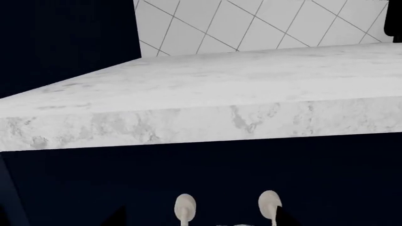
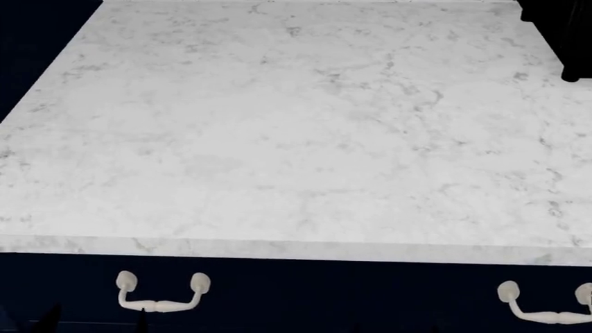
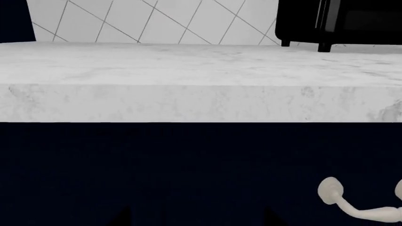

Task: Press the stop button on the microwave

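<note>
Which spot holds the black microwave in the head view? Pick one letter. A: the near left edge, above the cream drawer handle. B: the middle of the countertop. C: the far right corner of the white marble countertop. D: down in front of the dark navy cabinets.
C: only a black microwave corner shows, at the far right corner of the white marble countertop; the right wrist view agrees, showing it standing on small feet by the tiled wall.

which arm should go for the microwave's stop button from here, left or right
Right, probably. The black microwave sits at the far right of the white marble countertop in the head view, and the right wrist view shows it best. The stop button itself isn't visible yet.
</note>
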You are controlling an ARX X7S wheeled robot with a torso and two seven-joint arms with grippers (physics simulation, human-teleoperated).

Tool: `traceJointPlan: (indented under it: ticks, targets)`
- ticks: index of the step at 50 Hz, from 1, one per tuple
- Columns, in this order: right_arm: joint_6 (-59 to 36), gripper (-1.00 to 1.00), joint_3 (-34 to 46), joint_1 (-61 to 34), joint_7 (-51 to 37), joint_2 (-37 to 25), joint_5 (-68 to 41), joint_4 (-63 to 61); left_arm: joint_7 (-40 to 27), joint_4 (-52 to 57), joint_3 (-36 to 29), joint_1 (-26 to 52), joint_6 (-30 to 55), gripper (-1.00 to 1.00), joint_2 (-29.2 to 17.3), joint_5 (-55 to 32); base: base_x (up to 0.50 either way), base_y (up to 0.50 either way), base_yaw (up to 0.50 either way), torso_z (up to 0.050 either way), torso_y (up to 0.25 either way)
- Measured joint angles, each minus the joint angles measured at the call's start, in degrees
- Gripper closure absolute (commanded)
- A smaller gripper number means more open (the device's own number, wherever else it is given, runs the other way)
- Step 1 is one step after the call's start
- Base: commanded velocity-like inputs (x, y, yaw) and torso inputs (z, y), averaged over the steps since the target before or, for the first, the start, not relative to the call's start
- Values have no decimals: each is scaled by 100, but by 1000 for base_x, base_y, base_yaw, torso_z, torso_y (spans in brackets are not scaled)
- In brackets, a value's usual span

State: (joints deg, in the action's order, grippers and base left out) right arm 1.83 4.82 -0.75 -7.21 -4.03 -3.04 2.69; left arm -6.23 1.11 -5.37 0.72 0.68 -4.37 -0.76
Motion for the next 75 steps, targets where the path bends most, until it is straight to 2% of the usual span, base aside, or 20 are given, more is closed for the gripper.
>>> traceJointPlan:
  ticks: [13,22,27,53,61,67,75]
  targets:
    - [16,-100,122,-13,-113,-82,-64,26,-154,77,-67,6,84,-100,-104,-58,-13,500,0,0,0]
    - [-30,-100,193,-29,-97,-144,-214,6,-234,147,-109,31,153,-100,-160,-120,-348,431,0,0,0]
    - [-13,-100,235,-27,-110,-160,-263,10,-263,180,-128,37,193,-100,-198,-164,0,0,0,0,0]
    - [92,-100,427,-47,-259,-297,-318,104,-392,163,-260,72,164,-100,-297,-337,-4,500,0,0,0]
    - [132,-100,487,-50,-207,-326,-423,116,-429,112,-285,96,125,-100,-317,-394,-418,382,0,0,0]
    - [176,-100,467,-37,-204,-334,-549,127,-471,94,-284,95,101,-100,-342,-434,0,0,0,0,0]
    - [141,-100,486,-52,-265,-384,-571,101,-511,118,-316,106,113,-100,-359,-476,257,500,0,0,0]
